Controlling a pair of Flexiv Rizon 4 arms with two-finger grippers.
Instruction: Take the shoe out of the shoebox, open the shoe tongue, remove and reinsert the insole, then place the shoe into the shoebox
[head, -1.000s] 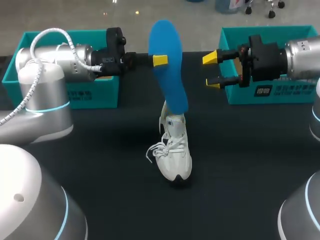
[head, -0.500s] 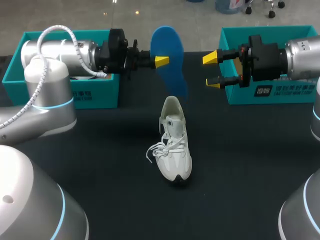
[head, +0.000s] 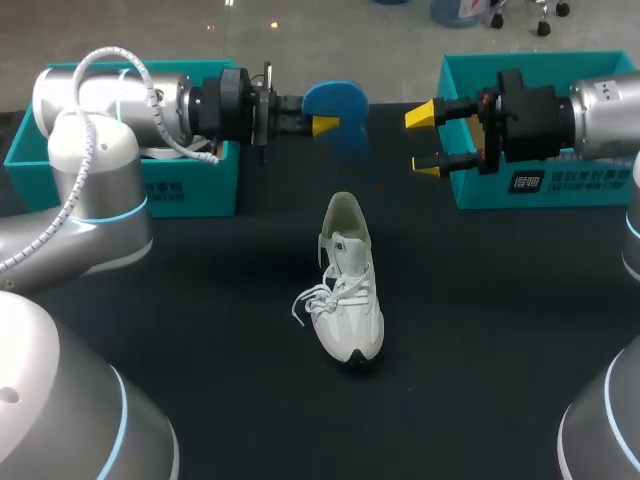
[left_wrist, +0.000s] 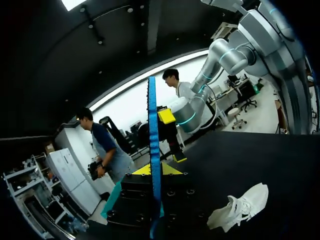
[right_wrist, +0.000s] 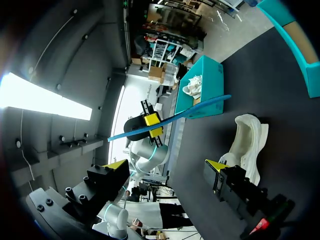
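shoe: white lace-up shoe (head: 345, 290) lies mid-table on the dark table (head: 500, 340), toe toward the near edge, heel opening toward the far side. loose laces (head: 308, 300) trail to its left. it is outside both boxes and nothing touches it.
shoe marking: small dark tag (head: 340, 245) on the tongue, too small to read.
right gripper: right gripper (head: 425, 140) hangs above the table, far and right of the shoe, pointing left. fingers spread wide, nothing between them.
left gripper: left gripper (head: 322, 125) is far and just left of centre, fingers pinched onto the insole, one on each face.
insole: blue insole (head: 337, 100) is held in the air beyond the shoe's heel, well apart from the shoe. it sits between the two grippers, clear of the right one, and shows edge-on in the left wrist view.
left shoebox: teal left shoebox (head: 40, 150) at far left, largely hidden by the left arm (head: 110, 105). another white shoe inside. white print on the front panel, not legible.
right shoebox: teal right shoebox (head: 560, 190) at far right, behind the right gripper's body. white print on the front panel, not legible.
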